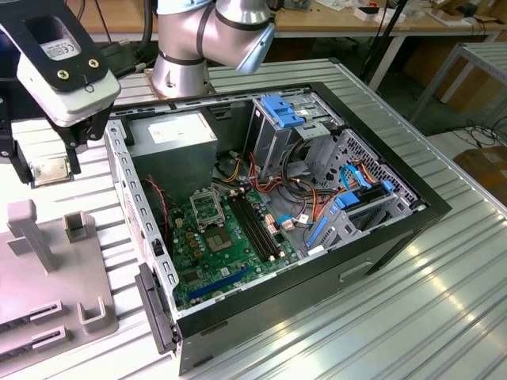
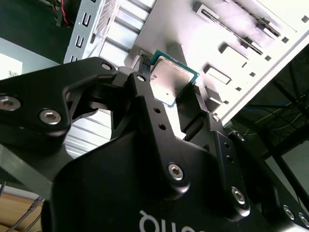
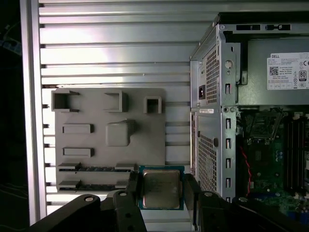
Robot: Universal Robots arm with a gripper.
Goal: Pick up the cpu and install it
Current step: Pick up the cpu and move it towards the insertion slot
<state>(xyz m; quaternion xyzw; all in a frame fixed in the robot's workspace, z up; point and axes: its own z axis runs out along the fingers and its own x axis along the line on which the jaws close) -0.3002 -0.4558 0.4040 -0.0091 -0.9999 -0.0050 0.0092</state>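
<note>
Your end effector [image 1: 49, 166] is pinching the cpu [image 1: 47, 172] by two opposite edges. It sits at the exterior view's left, up off the table [image 1: 444, 301], near the grey tray [image 1: 36, 273] and just outside the open computer case [image 1: 432, 207]. The socket [image 1: 207, 207] on the green board [image 1: 226, 257] is well apart from it, down inside the case.

As I judge the risk, you hold it by thin edges alone, so a jolt or a brush against the case wall could tilt the cpu or let it slip free. If it meets the socket turned or tilted, it would not seat, and pressing could damage the contacts.

The first wrist view shows you the metal face sitting square between the fingers [image 3: 189, 191], an alignment the exterior view cannot give. The second wrist view shows the green rim and a corner reaching past the fingertips. The exterior view gives you the cpu's height over the table, which the wrist views leave unclear.
</note>
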